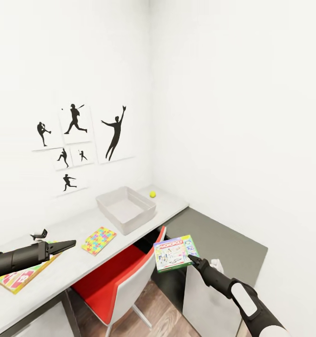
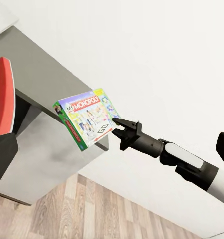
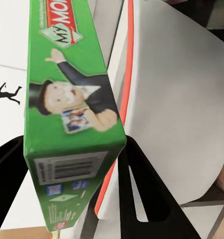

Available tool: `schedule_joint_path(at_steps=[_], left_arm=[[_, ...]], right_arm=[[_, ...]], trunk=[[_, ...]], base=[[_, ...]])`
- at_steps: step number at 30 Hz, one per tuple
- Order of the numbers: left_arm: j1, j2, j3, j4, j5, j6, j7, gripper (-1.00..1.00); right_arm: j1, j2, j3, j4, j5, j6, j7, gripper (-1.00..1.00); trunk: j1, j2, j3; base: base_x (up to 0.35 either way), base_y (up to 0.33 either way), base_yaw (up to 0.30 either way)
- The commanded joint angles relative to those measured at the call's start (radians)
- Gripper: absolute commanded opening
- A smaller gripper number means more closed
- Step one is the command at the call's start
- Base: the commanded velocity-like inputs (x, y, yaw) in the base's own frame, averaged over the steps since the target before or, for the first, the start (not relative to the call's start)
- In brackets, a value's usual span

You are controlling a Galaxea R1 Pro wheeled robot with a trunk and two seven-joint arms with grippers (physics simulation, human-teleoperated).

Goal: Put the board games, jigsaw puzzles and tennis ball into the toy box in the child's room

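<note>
While the green-edged board game (image 1: pixel 175 253) sits clamped by its corner in the right gripper (image 1: pixel 193 259), it hangs in the air to the right of the red chair (image 1: pixel 125 276), short of the table (image 1: pixel 73 267) edge and well apart from the toy box (image 1: pixel 126 209). The right wrist view shows both fingers pinched on the box edge, so the grip reads firm but off-centre.

Step in hand, as I judge it: carrying this game to the toy box. The bin looks empty, so the task is early. Next move needs the arm up and forward over the chair back and the table lip, then the game levelled above the bin before release. A corner hold means it may swing or slip.

The left gripper (image 1: pixel 64 245) hovers low over the table's near end with nothing in it; fingers look wide open, though I can't tell exactly how wide.

Around:
- tennis ball (image 1: pixel 152 194) on the table just beyond the bin
- one jigsaw puzzle (image 1: pixel 99 240) flat on the table near the bin
- another board game (image 1: pixel 22 276) under the left arm
- dark lower unit (image 1: pixel 223 238) to the right

Main obstruction is the chair back, directly between the game and the bin.
</note>
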Motion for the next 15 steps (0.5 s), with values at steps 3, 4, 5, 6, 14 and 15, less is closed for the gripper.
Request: schedule_joint_path(at_steps=[3, 4, 5, 6, 14, 15], left_arm=[[0.000, 0.000, 0.000, 0.000, -0.002, 0.011, -0.004, 1.00], [0.000, 0.000, 0.000, 0.000, -0.002, 0.011, -0.004, 1.00], [0.000, 0.000, 0.000, 0.000, -0.002, 0.011, -0.004, 1.00], [0.000, 0.000, 0.000, 0.000, -0.001, 0.011, -0.004, 1.00], [0.000, 0.000, 0.000, 0.000, -0.002, 0.011, -0.004, 1.00], [0.000, 0.000, 0.000, 0.000, -0.002, 0.011, -0.004, 1.00]], right_arm=[[0.000, 0.000, -0.004, 0.000, -0.005, 0.008, 0.001, -1.00], [0.000, 0.000, -0.004, 0.000, -0.005, 0.008, 0.001, -1.00], [0.000, 0.000, -0.004, 0.000, -0.005, 0.008, 0.001, -1.00], [0.000, 0.000, -0.004, 0.000, -0.005, 0.008, 0.001, -1.00], [0.000, 0.001, -0.004, -0.001, -0.005, 0.008, 0.001, -1.00], [0.000, 0.001, -0.004, -0.001, -0.005, 0.008, 0.001, -1.00]], trunk=[[0.000, -0.001, 0.000], [0.000, -0.001, 0.000], [0.000, -0.001, 0.000], [0.000, -0.001, 0.000], [0.000, -0.001, 0.000], [0.000, -0.001, 0.000]], base=[[0.138, 0.000, 0.000], [0.178, 0.000, 0.000], [0.178, 0.000, 0.000], [0.170, 0.000, 0.000], [0.149, 0.000, 0.000], [0.193, 0.000, 0.000]])
